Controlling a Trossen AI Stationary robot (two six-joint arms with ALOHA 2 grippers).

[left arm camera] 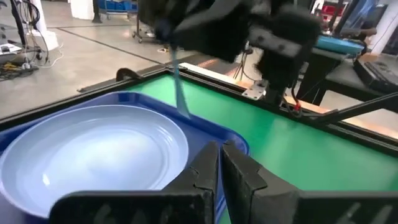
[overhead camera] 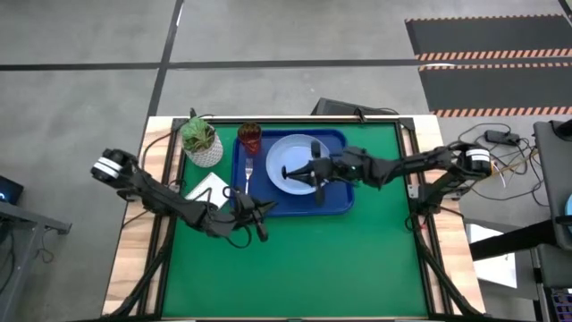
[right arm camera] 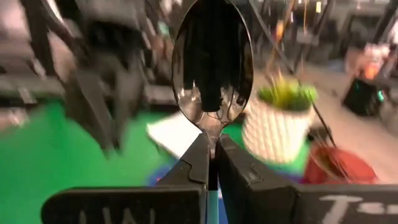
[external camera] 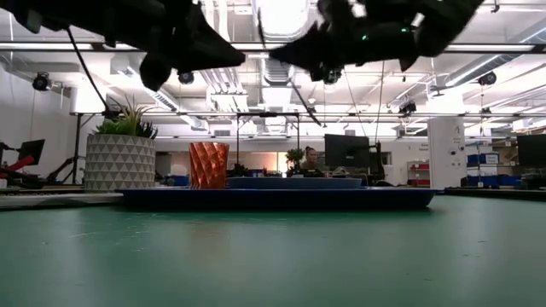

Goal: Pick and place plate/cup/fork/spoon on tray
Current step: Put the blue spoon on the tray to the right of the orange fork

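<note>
The deep-blue tray (overhead camera: 340, 201) lies on the green mat. On it stand the light-blue plate (overhead camera: 290, 154), the dark-red cup (overhead camera: 249, 137) at its far left corner and the fork (overhead camera: 248, 170) left of the plate. My right gripper (overhead camera: 308, 170) hovers over the plate, shut on the spoon (right arm camera: 211, 62). My left gripper (overhead camera: 259, 213) is shut and empty, just off the tray's near left corner. In the left wrist view it (left arm camera: 221, 163) points past the plate's right side. My right gripper pinches the spoon at its neck (right arm camera: 212, 144) between the two fingers, just below the dark shiny bowl, which sticks out past the fingertips. The light-blue handle (left arm camera: 179, 87) hangs down from the gripper over the tray, near the plate's rim. The spoon is lifted clear.
A white pot with a green plant (overhead camera: 202, 143) stands left of the tray, and a white paper (overhead camera: 207, 188) lies near it. The mat's near half (overhead camera: 304, 268) is bare green. Beyond the table's far edge the low view shows a person at a screen (external camera: 311, 160).
</note>
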